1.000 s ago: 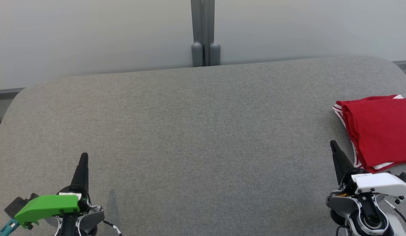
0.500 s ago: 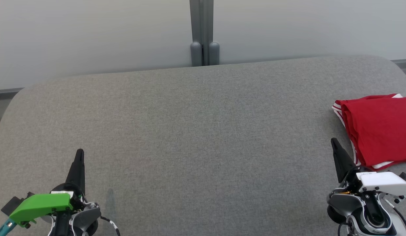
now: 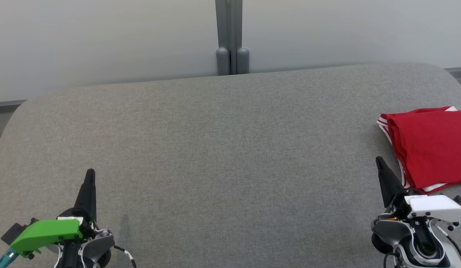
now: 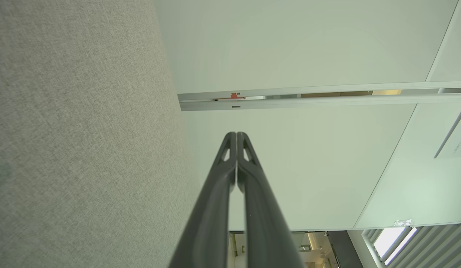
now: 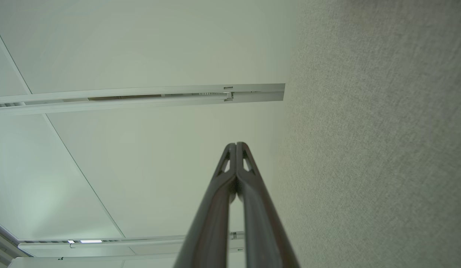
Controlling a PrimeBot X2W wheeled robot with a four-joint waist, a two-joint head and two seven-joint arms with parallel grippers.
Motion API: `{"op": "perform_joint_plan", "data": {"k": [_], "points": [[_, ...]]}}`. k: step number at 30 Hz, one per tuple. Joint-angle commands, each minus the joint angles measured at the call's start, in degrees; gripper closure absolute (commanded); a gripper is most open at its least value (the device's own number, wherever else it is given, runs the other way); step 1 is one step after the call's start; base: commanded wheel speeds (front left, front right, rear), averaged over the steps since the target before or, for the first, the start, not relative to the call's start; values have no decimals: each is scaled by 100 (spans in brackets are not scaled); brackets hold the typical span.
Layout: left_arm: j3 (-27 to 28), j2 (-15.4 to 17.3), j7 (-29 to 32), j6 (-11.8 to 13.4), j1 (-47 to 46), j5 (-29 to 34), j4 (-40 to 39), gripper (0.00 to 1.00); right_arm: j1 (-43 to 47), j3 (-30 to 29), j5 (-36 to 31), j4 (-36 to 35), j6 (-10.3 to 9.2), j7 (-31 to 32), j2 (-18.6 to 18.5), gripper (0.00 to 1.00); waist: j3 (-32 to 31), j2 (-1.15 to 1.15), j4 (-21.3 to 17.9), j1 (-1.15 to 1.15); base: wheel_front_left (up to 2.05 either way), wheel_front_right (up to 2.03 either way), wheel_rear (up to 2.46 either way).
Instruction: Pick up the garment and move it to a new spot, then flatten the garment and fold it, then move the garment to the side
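Near edge: left gripper (image 3: 89,175) sits low at the left, fingers pressed together, gripping nothing. Right gripper (image 3: 380,162) sits low at the right, likewise closed tight on nothing, tip near the garment (image 3: 433,145). Garment: red, folded, lying at the right edge of the grey padded table (image 3: 230,149), cut off by the frame. Broad bare fabric runs from between the grippers to the rounded far edge. Beyond: pale wall (image 3: 104,37), grey post (image 3: 229,33).

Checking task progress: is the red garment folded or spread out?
Folded: the red garment lies as a compact stack on the grey surface, layered edges showing.
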Motion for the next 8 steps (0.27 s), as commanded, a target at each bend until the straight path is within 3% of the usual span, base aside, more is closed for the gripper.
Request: {"op": "perform_joint_plan", "data": {"k": [1, 8], "points": [[18, 30, 22, -35, -69, -21, -9, 100, -72, -10, 24, -21, 3, 31, -24, 100, 0, 0, 0, 0, 0, 0, 0], [23, 24, 27, -35, -69, -15, -9, 100, -72, -10, 24, -21, 4, 31, -24, 100, 0, 0, 0, 0, 0, 0, 0]]}}
